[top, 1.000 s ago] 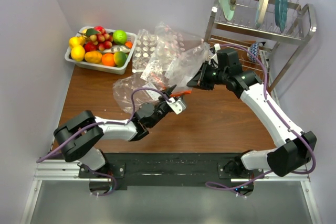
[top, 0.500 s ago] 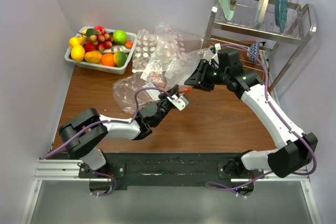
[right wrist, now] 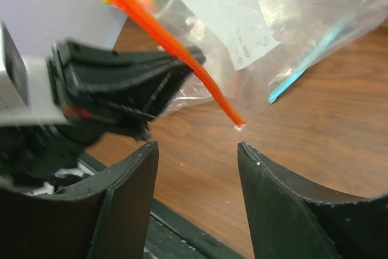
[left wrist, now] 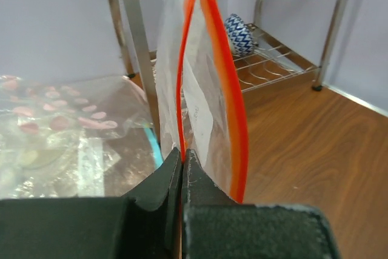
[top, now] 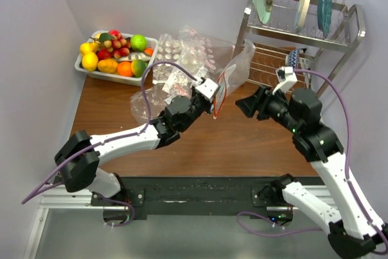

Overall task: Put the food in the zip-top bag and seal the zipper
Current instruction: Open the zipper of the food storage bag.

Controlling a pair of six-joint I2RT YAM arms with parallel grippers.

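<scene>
Left gripper [left wrist: 182, 161]: pinching the orange-red zipper strip [left wrist: 213, 59] of the clear crinkly zip-top bag [top: 235, 70].
Right gripper [right wrist: 197, 150]: hovering right of the bag, jaws apart, apparently touching nothing.

My left pincer [left wrist: 182, 161] is matt black plastic with a fine grainy face, while the zip-top bag [left wrist: 170, 77] is clear, crinkly, glossy film edged by a smooth orange-red plastic zipper [left wrist: 226, 89]. Under the bag the worktop [left wrist: 315, 144] is dark wood grain with a soft sheen, and behind the bag the rack [left wrist: 274, 68] is bright polished metal wire.
</scene>
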